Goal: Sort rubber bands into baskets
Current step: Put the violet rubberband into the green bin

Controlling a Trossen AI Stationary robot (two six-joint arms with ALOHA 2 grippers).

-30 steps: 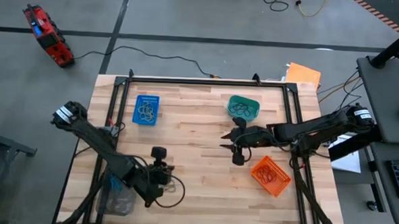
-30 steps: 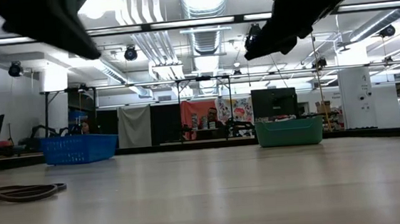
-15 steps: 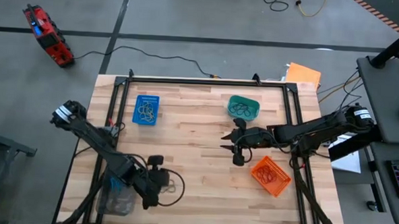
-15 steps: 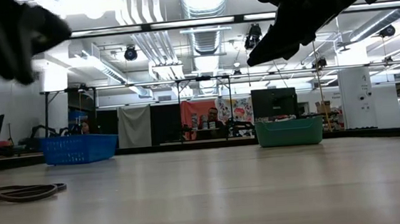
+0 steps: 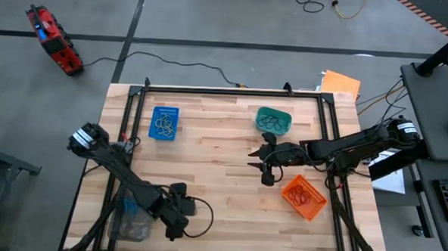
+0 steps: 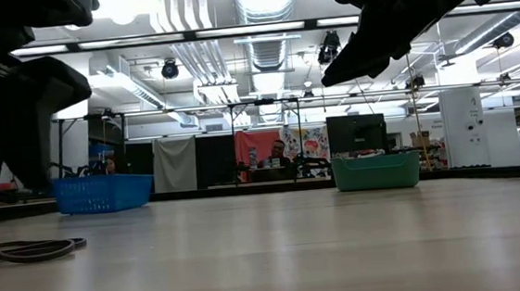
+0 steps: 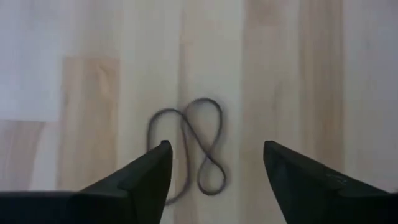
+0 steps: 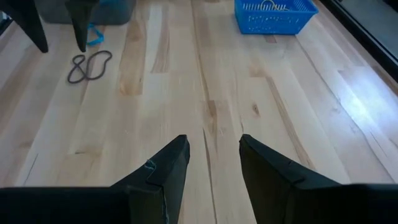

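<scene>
Item: dark rubber band [image 7: 189, 149], twisted figure-eight on your desk [image 7: 311, 74], lengthwise between the left gripper [image 7: 214, 165]'s wide-open, empty jaws; the right gripper [image 8: 211, 152] waits part-open, farther off.

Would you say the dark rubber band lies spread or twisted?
Twisted: the dark rubber band lies crossed over itself in a figure-eight on the table.

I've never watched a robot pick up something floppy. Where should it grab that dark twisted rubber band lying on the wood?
Probably at the crossing of the dark rubber band, coming straight down. It lies flat in a figure-eight between the open left gripper fingers, so its strands bunch there.
</scene>
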